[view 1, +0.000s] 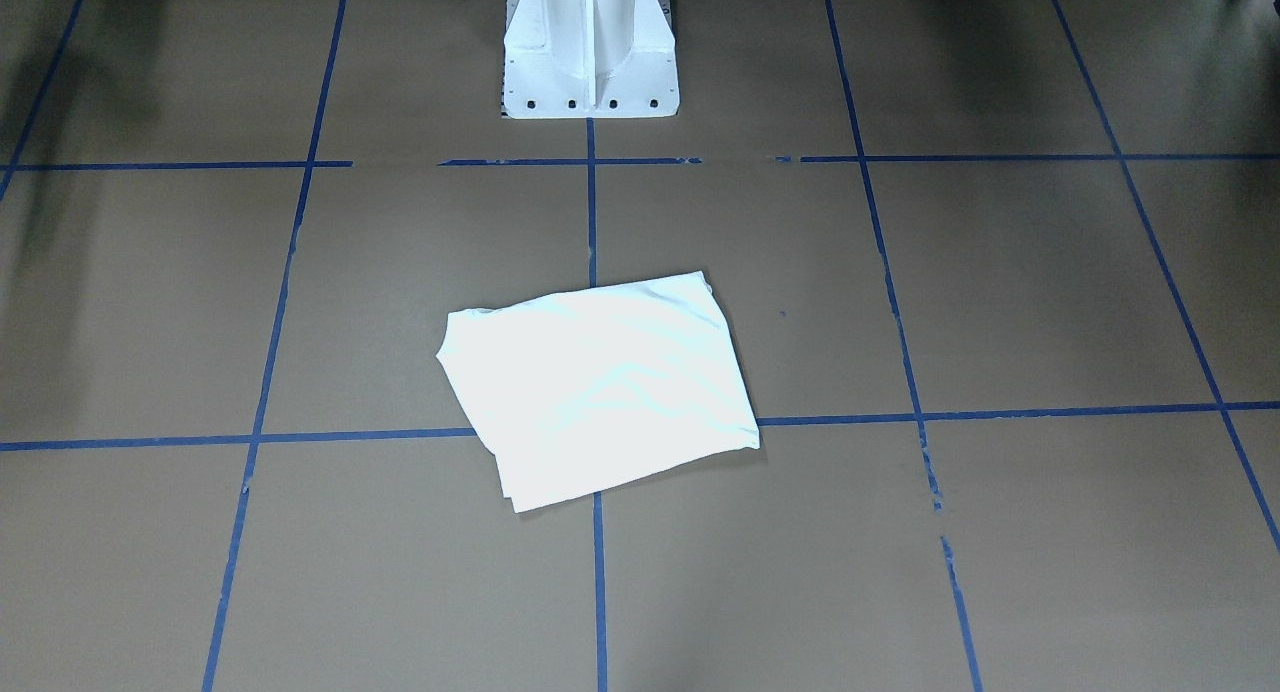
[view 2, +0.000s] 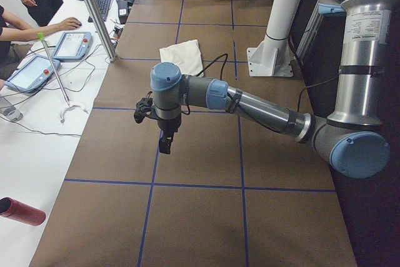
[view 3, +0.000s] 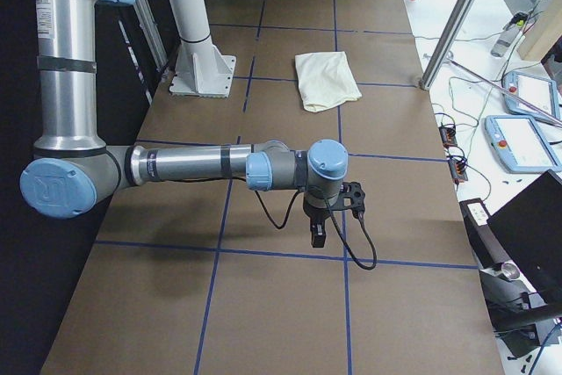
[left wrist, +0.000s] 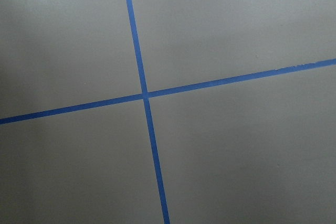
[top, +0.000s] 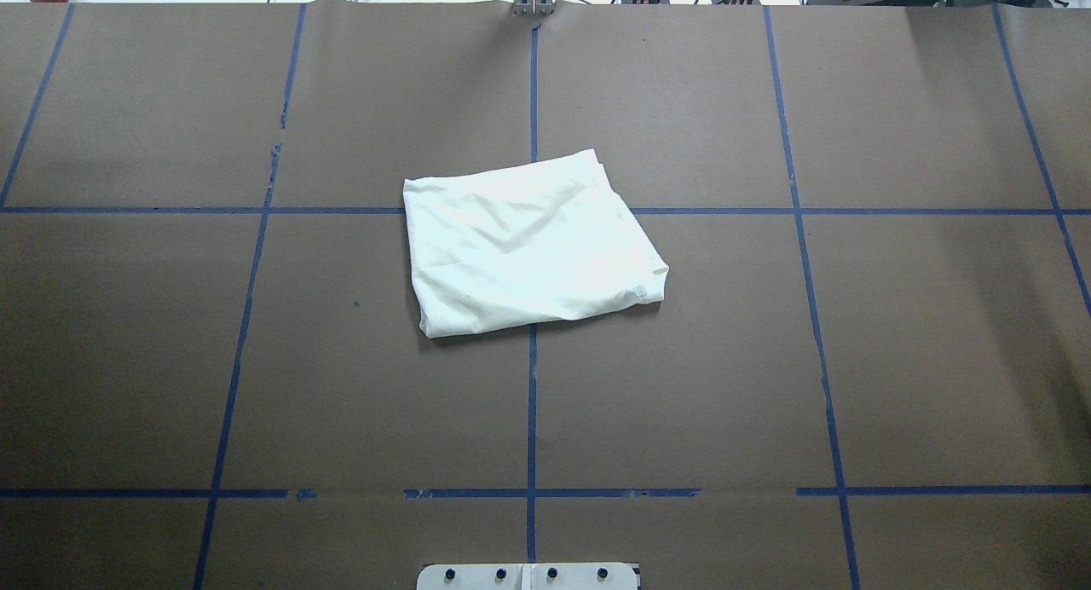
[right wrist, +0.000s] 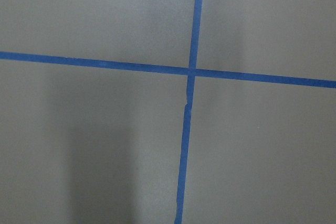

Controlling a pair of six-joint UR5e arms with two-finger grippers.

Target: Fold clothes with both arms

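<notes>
The clothes [top: 528, 245] lie folded into a pale, plain rectangle at the middle of the brown table, also visible as the clothes [view 1: 600, 387], [view 2: 182, 56], [view 3: 327, 79]. No print shows. The left arm [view 2: 250, 104] reaches out over the table's left end, with its gripper [view 2: 164, 145] hanging above bare paper, far from the cloth. The right arm [view 3: 202, 166] mirrors it at the other end, with its gripper [view 3: 317, 236] pointing down. I cannot tell whether either gripper is open or shut. Both wrist views hold only table and blue tape.
The white pedestal base [view 1: 588, 47] stands at the robot's edge. Blue tape lines [top: 532, 402] grid the table. Beside the table, people's hands rest near tablets [view 2: 72, 45]. A metal post [view 2: 94, 10] and a red cylinder [view 2: 22, 211] are on that side.
</notes>
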